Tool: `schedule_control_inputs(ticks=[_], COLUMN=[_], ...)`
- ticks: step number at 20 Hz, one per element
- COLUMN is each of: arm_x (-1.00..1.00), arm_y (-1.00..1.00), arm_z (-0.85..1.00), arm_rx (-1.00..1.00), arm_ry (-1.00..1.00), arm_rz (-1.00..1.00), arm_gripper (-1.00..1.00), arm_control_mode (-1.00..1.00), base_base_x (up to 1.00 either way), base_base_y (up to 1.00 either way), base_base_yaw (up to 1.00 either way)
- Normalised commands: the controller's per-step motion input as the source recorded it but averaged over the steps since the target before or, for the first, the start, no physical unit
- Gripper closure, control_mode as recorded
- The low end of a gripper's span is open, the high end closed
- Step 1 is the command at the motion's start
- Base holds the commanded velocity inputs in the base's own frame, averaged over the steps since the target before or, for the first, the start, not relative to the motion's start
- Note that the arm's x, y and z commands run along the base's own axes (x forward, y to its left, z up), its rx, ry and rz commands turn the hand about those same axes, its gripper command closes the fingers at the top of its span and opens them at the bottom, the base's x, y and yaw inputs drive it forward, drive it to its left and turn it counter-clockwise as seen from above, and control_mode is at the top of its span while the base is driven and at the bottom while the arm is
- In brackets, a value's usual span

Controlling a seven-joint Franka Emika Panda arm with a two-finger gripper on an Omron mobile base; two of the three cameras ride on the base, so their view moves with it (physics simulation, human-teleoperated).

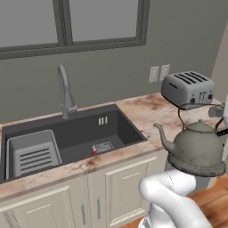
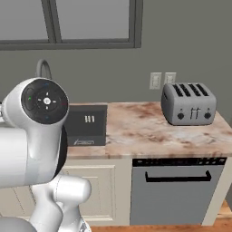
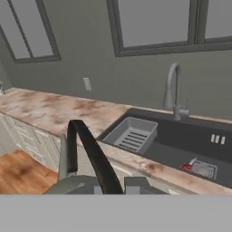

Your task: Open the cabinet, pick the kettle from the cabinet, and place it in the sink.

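The grey-green kettle hangs in the air in front of the counter's edge, to the right of the sink, spout pointing left toward the basin. My gripper is above it at the right edge, shut on its thin arched handle. In the hand view that handle curves up between my gripper, with the kettle's top just below. The dark sink lies ahead to the right, with its faucet and slotted rack. The cabinet is out of view.
A silver toaster stands on the marble counter right of the sink, close behind the kettle. Cream base cabinets sit under the counter, and a dishwasher is below the toaster. The faucet rises behind the basin.
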Motion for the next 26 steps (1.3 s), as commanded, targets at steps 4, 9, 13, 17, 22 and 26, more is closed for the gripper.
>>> schedule_control_inputs(ticks=[4,9,13,17,22,26], arm_x=[0.25,0.29,0.42,0.39,0.35,0.44], arm_y=[0.29,0.20,0.21,0.12,0.15,0.24], arm_z=[-0.15,0.00,0.00,0.00,0.00,-0.03], arm_rx=[0.04,0.03,0.02,0.00,-0.05,-0.09], arm_ry=[-0.12,-0.10,-0.01,0.00,0.00,0.00], arm_rz=[0.01,0.00,0.00,0.01,0.03,0.00], arm_gripper=[1.00,1.00,1.00,1.00,1.00,1.00], arm_control_mode=[-1.00,-1.00,-1.00,-1.00,-1.00,-1.00], base_base_x=[0.00,0.00,0.00,0.00,0.00,0.00], base_base_y=[0.00,0.00,0.00,0.00,0.00,0.00], base_base_yaw=[0.00,0.00,0.00,0.00,0.00,0.00])
